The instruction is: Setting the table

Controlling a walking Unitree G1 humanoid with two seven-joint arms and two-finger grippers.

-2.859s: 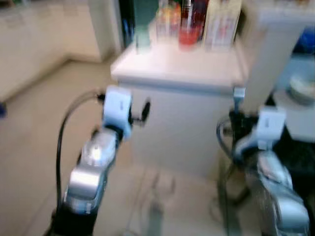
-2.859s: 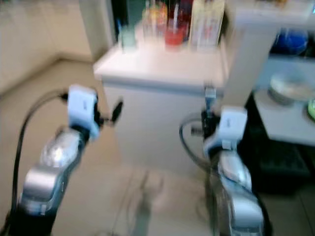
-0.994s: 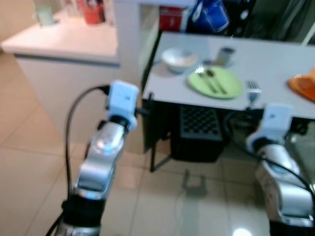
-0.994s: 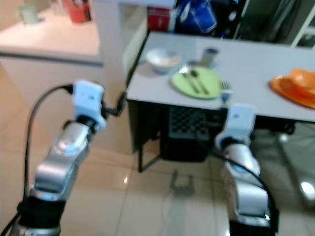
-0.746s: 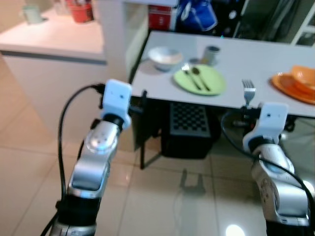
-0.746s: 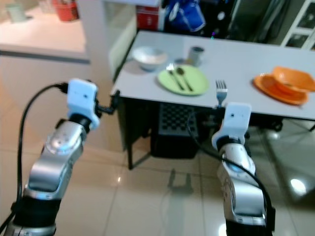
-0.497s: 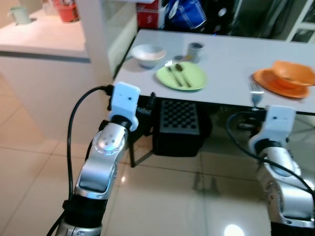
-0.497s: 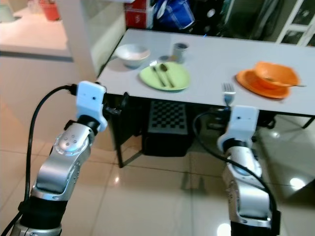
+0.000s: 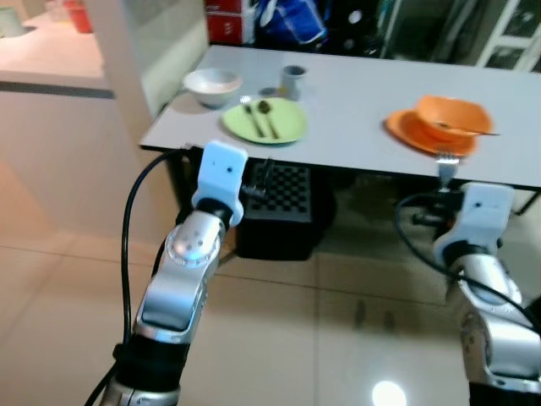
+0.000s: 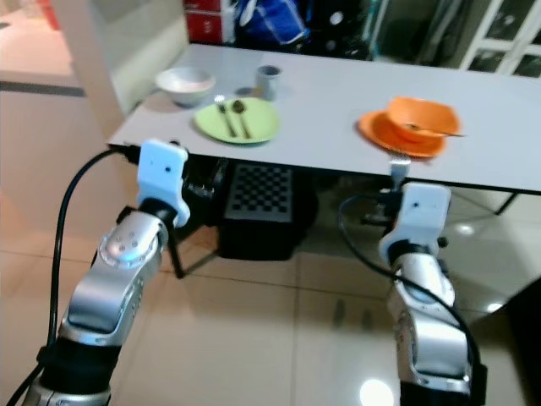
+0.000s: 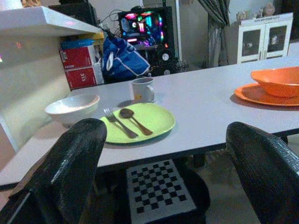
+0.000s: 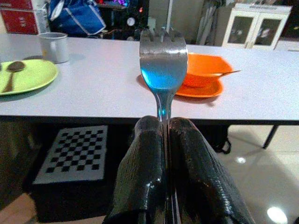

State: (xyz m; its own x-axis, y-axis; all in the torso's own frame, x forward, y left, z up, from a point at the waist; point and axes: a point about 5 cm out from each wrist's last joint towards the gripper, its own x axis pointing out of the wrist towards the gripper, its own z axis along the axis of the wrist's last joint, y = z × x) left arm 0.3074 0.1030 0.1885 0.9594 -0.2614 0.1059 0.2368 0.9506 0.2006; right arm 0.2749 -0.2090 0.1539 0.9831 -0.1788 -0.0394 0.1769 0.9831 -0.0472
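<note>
The grey surface [image 9: 355, 110] has slid to the left. My right gripper [image 12: 162, 140], jaws clamped on a shiny steel fork [image 12: 162, 65], holds it upright, seemingly before the edge; left gripper [image 11: 163, 154] jaws gape.

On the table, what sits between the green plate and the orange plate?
Nothing: the left eye view shows bare grey tabletop between the green plate and the orange plate. The mug stands behind the green plate, not between.

A silver fork [image 12: 163, 65] stands upright, tines up, pinched by its handle. On the grey bench [image 9: 355, 110], a green plate [image 9: 264, 121] carries another fork and a spoon; an orange bowl [image 9: 451, 117] sits on an orange plate.
</note>
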